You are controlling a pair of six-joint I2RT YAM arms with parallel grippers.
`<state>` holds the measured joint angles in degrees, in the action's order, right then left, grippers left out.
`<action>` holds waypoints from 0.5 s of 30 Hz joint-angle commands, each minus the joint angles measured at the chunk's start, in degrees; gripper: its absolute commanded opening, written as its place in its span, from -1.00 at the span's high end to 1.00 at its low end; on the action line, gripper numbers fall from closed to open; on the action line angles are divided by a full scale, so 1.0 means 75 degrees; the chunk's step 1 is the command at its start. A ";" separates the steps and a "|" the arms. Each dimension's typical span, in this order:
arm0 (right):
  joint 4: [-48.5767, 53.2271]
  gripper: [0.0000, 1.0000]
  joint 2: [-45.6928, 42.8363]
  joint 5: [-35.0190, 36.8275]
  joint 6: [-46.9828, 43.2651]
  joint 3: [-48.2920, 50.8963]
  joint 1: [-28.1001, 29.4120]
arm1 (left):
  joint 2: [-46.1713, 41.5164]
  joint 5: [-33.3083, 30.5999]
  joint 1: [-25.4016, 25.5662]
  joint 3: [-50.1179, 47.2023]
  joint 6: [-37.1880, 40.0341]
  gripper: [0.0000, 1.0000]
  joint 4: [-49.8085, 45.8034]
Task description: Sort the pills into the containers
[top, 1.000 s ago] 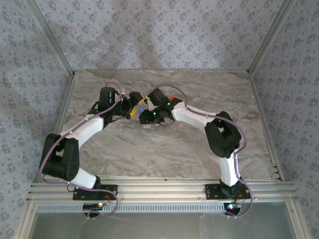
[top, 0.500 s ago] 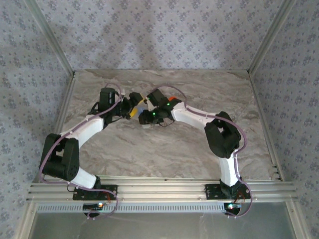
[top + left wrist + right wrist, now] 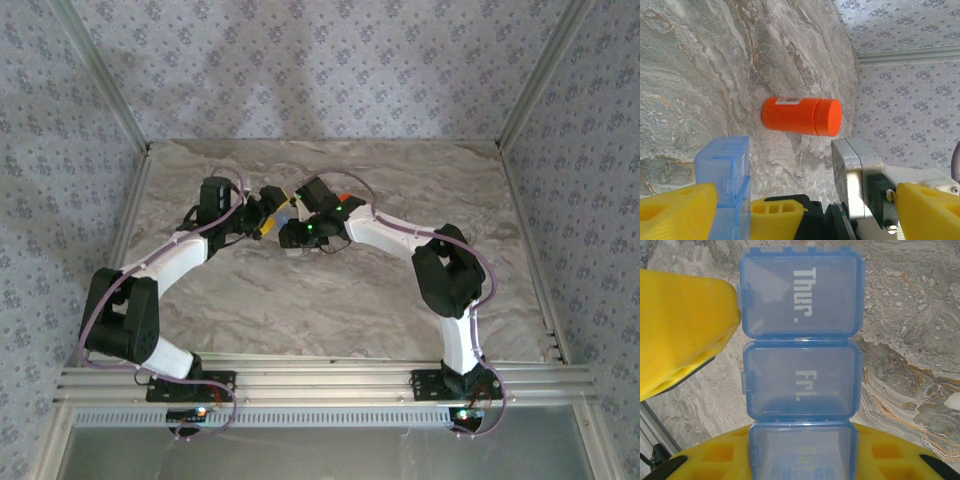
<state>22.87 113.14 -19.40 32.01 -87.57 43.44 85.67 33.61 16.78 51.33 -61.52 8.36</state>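
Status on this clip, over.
Right tool shut on blue pill organizer, Sat. end. Left tool open beside its Thur. lid. Orange bottle capped, standing on table, apart. No obstruction seen.

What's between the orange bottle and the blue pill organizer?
Nothing but bare marble tabletop. In the left wrist view, the orange bottle stands upright, apart from the blue pill organizer.

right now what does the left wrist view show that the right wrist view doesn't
Left wrist: the orange bottle standing upright on the marble table, and the patterned wall. Right wrist: the lid labels Thur., Fri. and Sat. on the blue pill organizer. Both: that organizer, yellow fingers and the table.
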 commanded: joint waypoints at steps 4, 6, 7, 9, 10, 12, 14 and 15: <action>-0.0108 0.36 -0.0212 -0.0121 0.0009 -0.0285 0.0184 | 0.0151 0.0066 -0.0013 0.0181 0.0222 -0.82 -0.0177; -0.0066 0.37 -0.0141 -0.0109 -0.0002 -0.0340 0.0242 | 0.0154 0.0096 -0.0012 0.0227 0.0188 -0.82 -0.0178; -0.0051 0.37 -0.0111 -0.0105 -0.0002 -0.0367 0.0252 | 0.0148 0.0110 -0.0011 0.0243 0.0179 -0.82 -0.0178; 0.0031 0.37 -0.0012 -0.0066 -0.0008 -0.0468 0.0290 | 0.0138 0.0156 -0.0010 0.0291 0.0143 -0.82 -0.0166; 0.0055 0.36 0.0024 -0.0062 -0.0007 -0.0498 0.0301 | 0.0134 0.0192 -0.0010 0.0314 0.0122 -0.82 -0.0154; 0.0056 0.37 0.0088 -0.0051 -0.0002 -0.0557 0.0313 | 0.0131 0.0242 0.0001 0.0362 0.0061 -0.82 -0.0142; 0.0083 0.37 0.0153 -0.0060 -0.0002 -0.0646 0.0325 | 0.0110 0.0282 0.0034 0.0409 0.0005 -0.82 -0.0106; 0.0112 0.37 0.0194 -0.0040 -0.0002 -0.0695 0.0337 | 0.0116 0.0306 0.0065 0.0440 -0.0027 -0.82 -0.0078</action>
<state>24.27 113.58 -18.68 33.28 -89.54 44.03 85.67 34.22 16.49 52.38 -61.28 7.84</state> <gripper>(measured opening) 0.399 0.907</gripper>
